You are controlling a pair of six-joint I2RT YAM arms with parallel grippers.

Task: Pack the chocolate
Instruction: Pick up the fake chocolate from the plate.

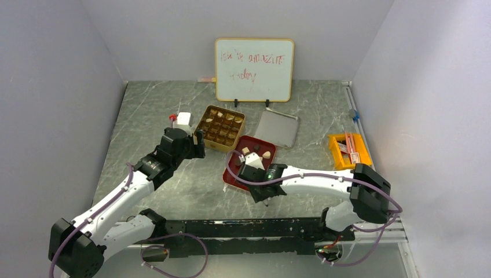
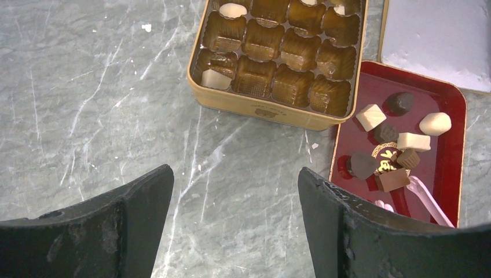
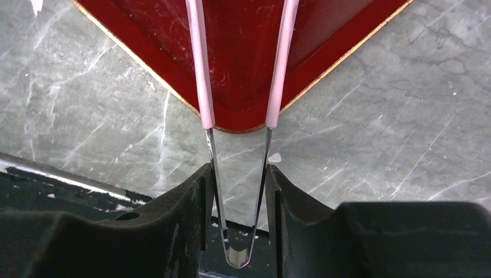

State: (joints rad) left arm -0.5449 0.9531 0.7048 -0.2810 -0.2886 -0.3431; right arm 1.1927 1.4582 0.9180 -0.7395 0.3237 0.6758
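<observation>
Snugly, tweezers [image 3: 200,87] in right end effector [image 3: 238,174]

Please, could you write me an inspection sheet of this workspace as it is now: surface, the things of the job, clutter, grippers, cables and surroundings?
Surface: grey marbled table, small white specks on it.
Job's things: gold rectangular tin with moulded cells, most of them empty; loose chocolate pieces, dark, brown and cream, on the red rectangular tray.
Clutter: flat silver tray; orange bin.
Grippers: left gripper open and empty above the table; right gripper shut on pink-sleeved metal tweezers.
Cables: purple cables along both arms.
Surroundings: whiteboard with red writing at the back; plain walls.
</observation>
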